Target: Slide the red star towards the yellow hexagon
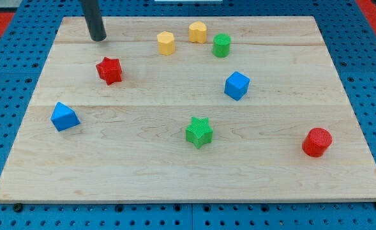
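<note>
— Starting at the view's left, what sits on the wooden board?

— A blue block with slanted faces, alone near the left edge. Up and to the right of it, the dark rod comes down from the view's top, and my tip rests on the board near the top left corner. It is a plain rod end, with nothing to spread or pinch, and it touches no block.

— Where is the red star?

— Just below and slightly right of the tip, apart from it, with bare wood between them.

— And the yellow hexagon?

— Farther right, near the top edge, well apart from the star. Beside it to the right is a second yellow block, shape unclear, then a green cylinder close by.

— Anything lower down?

— A green star near the middle, toward the bottom. A blue cube sits above and right of it. A red cylinder stands far right, near the lower corner.
</note>
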Tool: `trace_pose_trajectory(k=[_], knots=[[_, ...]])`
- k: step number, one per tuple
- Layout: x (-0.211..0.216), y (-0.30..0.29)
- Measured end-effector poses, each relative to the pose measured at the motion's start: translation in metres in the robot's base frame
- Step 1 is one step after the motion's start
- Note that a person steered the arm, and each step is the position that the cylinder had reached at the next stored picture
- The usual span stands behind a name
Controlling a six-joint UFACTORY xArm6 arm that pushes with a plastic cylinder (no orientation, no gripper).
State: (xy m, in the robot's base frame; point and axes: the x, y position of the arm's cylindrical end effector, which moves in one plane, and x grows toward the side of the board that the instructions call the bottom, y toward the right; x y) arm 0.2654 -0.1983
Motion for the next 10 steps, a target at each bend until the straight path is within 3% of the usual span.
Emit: trace_pose_trajectory(k=[5,7,10], knots=[[0.116,-0.013],[0.12,0.033],[0.109,0.031]])
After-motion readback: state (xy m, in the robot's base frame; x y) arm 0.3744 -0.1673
